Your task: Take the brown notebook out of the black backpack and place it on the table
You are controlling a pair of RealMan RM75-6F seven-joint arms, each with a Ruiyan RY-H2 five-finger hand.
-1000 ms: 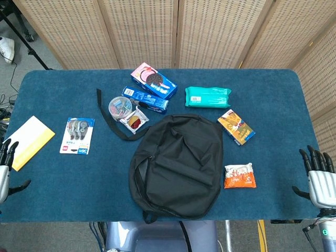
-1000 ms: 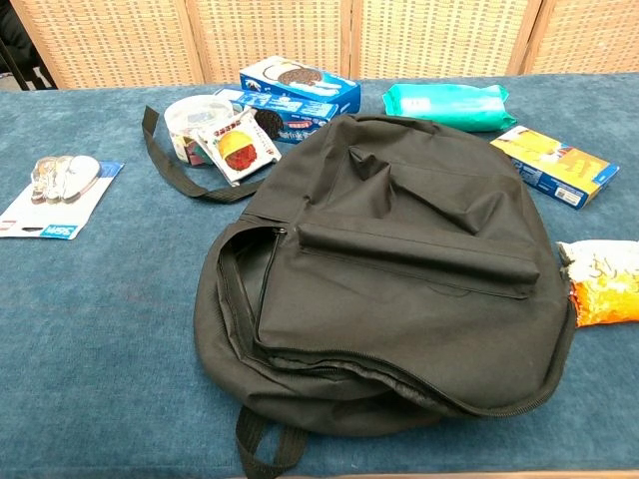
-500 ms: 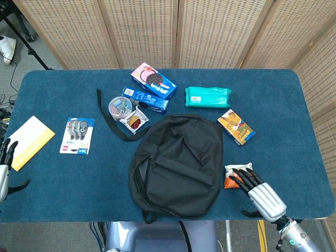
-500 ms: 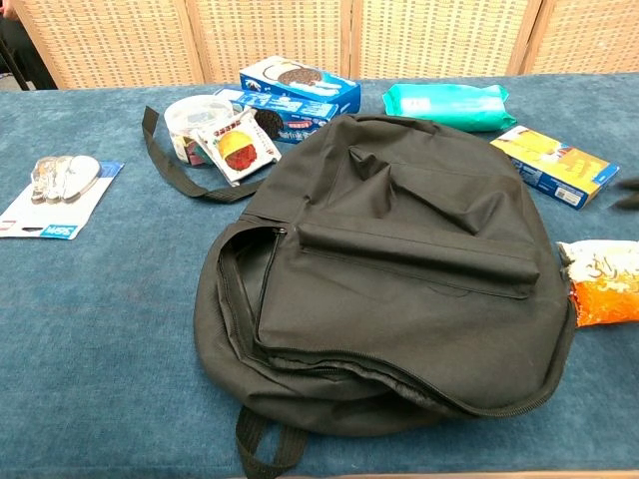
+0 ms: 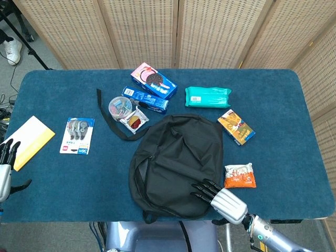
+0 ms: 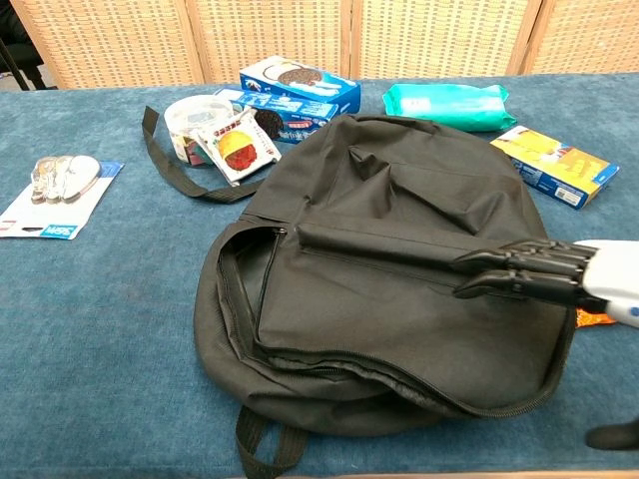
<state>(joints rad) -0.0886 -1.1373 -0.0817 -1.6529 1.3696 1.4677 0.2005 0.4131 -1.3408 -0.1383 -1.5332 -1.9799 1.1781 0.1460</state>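
Note:
The black backpack (image 5: 176, 165) (image 6: 399, 259) lies flat in the middle of the blue table, its main zipper partly undone along the near left side. No brown notebook shows; the bag's inside is hidden. My right hand (image 5: 219, 197) (image 6: 559, 274) hovers over the bag's near right corner, fingers stretched out and apart toward the left, holding nothing. My left hand (image 5: 4, 168) stays at the table's left edge, fingers apart and empty; the chest view does not show it.
An orange snack bag (image 5: 240, 176) lies just right of my right hand. Behind the backpack are cookie boxes (image 5: 153, 80), a teal pack (image 5: 207, 96), a yellow-blue box (image 5: 236, 126) and a round tub (image 5: 120, 106). A blister pack (image 5: 77, 135) and a yellow pad (image 5: 29, 140) lie left.
My right hand has swept left from the table's right edge, past the orange snack bag, onto the backpack's near right corner. The left hand has barely moved.

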